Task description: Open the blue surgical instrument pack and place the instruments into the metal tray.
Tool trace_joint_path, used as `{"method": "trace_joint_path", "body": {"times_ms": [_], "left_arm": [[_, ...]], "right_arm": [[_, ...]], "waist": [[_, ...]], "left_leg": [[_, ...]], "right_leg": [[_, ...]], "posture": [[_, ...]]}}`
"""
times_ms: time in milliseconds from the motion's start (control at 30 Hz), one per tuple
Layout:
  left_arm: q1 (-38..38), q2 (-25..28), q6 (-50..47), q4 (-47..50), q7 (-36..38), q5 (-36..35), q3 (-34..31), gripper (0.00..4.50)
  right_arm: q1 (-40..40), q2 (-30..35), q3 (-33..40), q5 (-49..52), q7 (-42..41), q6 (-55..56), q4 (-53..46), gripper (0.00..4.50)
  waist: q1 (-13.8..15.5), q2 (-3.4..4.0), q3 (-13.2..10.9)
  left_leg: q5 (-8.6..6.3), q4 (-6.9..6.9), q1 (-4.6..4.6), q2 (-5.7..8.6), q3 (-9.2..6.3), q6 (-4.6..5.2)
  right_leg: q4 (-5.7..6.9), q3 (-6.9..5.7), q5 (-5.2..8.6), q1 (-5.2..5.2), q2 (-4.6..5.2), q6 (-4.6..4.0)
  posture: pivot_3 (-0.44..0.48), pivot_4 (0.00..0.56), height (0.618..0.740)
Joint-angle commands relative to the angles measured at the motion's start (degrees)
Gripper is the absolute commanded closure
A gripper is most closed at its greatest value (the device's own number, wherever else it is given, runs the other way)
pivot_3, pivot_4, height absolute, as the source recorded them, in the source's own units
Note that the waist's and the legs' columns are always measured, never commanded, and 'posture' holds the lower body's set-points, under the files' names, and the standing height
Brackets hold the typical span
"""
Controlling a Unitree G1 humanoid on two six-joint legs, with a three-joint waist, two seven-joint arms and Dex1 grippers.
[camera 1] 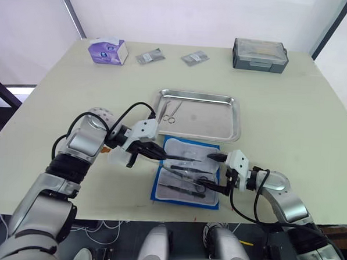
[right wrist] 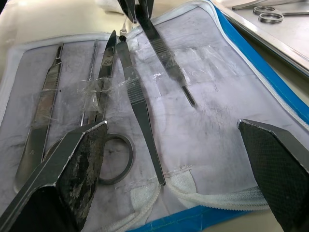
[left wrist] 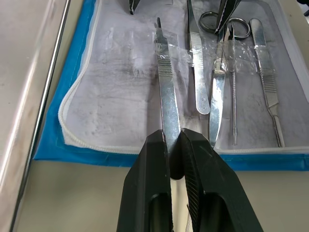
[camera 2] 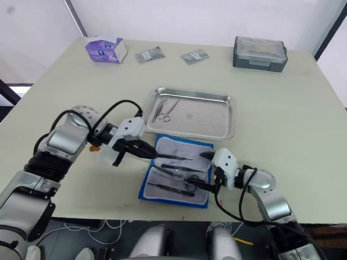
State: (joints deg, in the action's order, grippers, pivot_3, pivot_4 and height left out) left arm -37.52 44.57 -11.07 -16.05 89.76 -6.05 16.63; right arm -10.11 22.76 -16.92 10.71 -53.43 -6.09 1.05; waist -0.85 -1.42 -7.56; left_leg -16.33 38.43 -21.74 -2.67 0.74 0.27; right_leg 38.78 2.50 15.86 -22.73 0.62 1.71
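On the desk, the blue surgical instrument pack lies unfolded at 6 o'clock from the metal tray. The left gripper has its fingers clenched on a scalpel handle over the lining. The right gripper hangs with fingers spread wide above the forceps. Scissors lie in the tray.

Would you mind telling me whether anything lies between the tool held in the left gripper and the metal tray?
Nothing visible does. The left gripper holds a slim metal tool above the open blue pack, and the metal tray lies just beyond the pack, with scissors at one end.
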Motion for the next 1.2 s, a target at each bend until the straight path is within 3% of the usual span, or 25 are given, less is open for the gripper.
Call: {"method": "trace_joint_path", "body": {"times_ms": [33, 833, 967, 1200], "left_arm": [[-2.77, 2.12, -1.36, 3.24, 2.37, -2.41, -2.47, 4.47], [1.70, 18.02, -2.60, 7.01, 2.74, -12.16, 0.02, 4.47], [0.58, 15.33, -6.98, 7.15, -0.10, -13.14, -2.87, 4.47], [-3.84, 5.29, -21.34, 9.87, -16.80, -11.86, -5.94, 4.47]], "right_arm": [[2.92, 1.36, -2.61, -2.90, -0.44, -2.71, 5.65, 0.00], [3.01, 1.34, -2.79, -2.96, -0.47, -2.62, 5.75, 0.00], [3.04, 1.34, -2.82, -2.94, -0.52, -2.63, 5.77, 0.00], [2.86, 1.48, -2.78, -2.92, -0.72, -2.62, 5.89, 0.00]], "waist": [[0.01, 0.00, -0.01], [0.05, 0.00, -0.02], [0.05, -0.01, -0.01], [0.07, -0.07, 0.02]], "left_leg": [[0.00, 0.00, 0.00, 0.00, 0.00, 0.00], [0.00, -0.01, 0.02, -0.04, 0.03, 0.00], [0.00, -0.01, 0.02, -0.04, 0.04, 0.00], [0.00, 0.00, 0.01, -0.04, 0.02, 0.00]], "right_leg": [[0.00, 0.00, 0.00, 0.00, 0.00, 0.00], [0.01, 0.01, 0.03, -0.02, 0.00, -0.03], [0.02, 0.00, 0.03, -0.01, 0.00, -0.03], [0.02, 0.00, 0.03, 0.00, -0.01, -0.02]], "posture": [[0.000, 0.150, 0.731], [0.000, 0.150, 0.731], [0.000, 0.150, 0.731], [0.000, 0.150, 0.731]]}}
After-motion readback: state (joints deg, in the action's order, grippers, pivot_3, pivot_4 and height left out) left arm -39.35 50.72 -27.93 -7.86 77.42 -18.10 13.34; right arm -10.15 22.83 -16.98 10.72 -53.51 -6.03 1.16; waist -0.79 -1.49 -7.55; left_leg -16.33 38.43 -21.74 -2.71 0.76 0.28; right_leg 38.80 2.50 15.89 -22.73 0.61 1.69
